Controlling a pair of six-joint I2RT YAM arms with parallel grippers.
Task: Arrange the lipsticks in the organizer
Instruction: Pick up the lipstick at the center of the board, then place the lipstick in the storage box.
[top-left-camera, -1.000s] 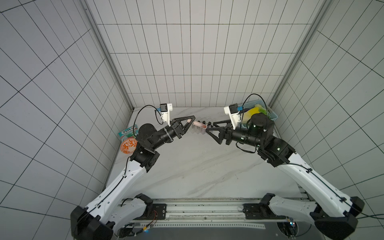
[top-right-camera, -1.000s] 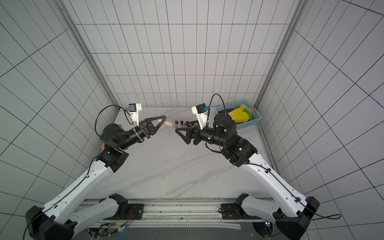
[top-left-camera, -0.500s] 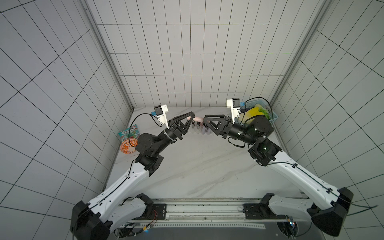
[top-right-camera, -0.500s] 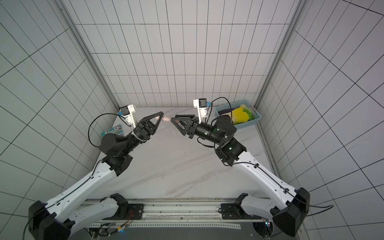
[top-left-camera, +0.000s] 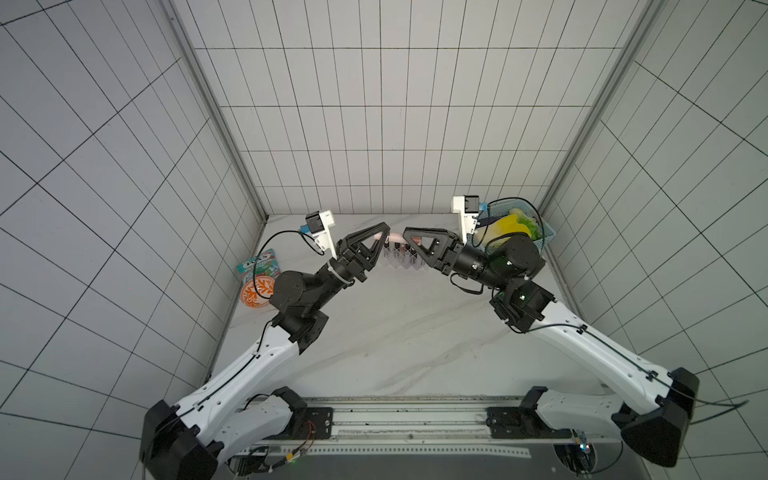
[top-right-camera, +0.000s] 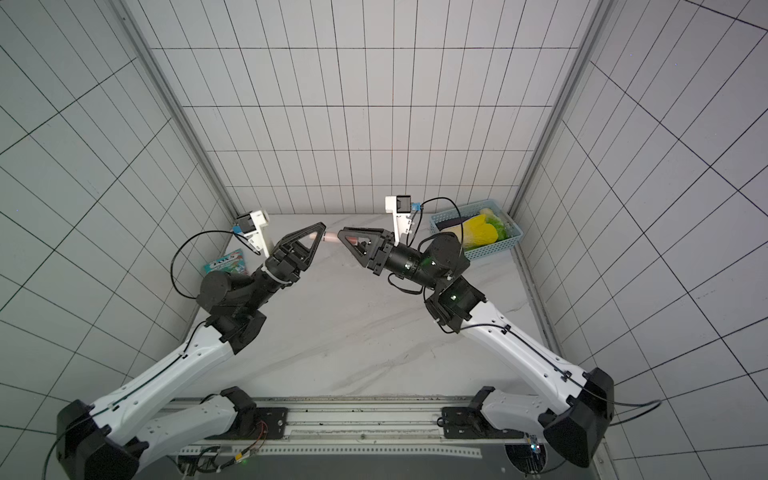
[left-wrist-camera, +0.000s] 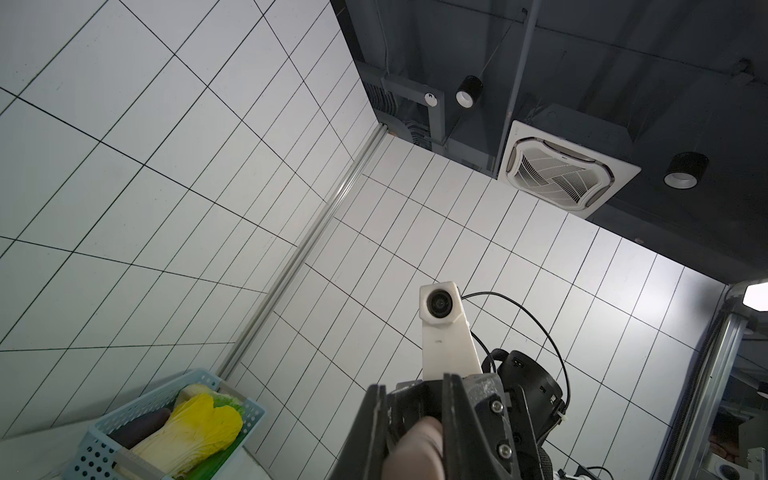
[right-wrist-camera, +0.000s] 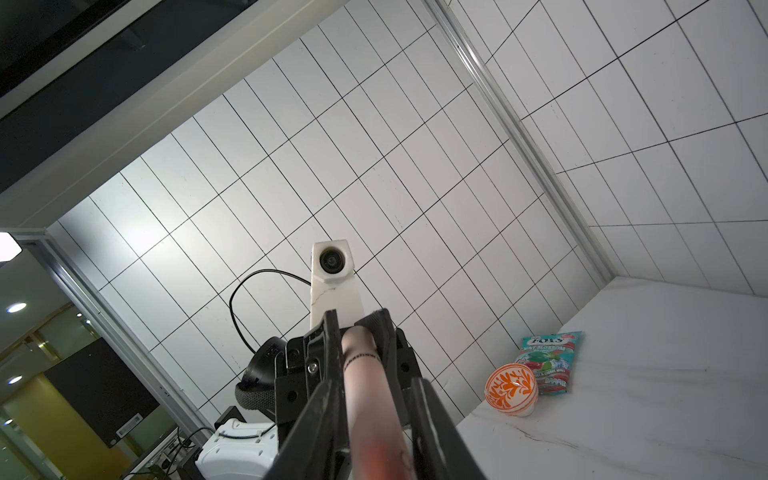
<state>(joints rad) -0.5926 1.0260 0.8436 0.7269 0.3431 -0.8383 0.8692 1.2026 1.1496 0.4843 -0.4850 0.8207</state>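
Handover nears its shared moment: the right tool (top-left-camera: 409, 235), spread wide a second ago, now closes on the pink lipstick (top-right-camera: 331, 237), which the left tool (top-left-camera: 384, 233) still clamps. Likely the left can let go next. The tube hangs above the organizer (top-left-camera: 405, 262), off the table (top-left-camera: 395, 332), its long axis near level, paler end toward the left tool, redder end toward the right.

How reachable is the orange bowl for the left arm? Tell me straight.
Likely yes: the bowl sits near the left arm, nothing between. But the left gripper is shut on a pink lipstick.
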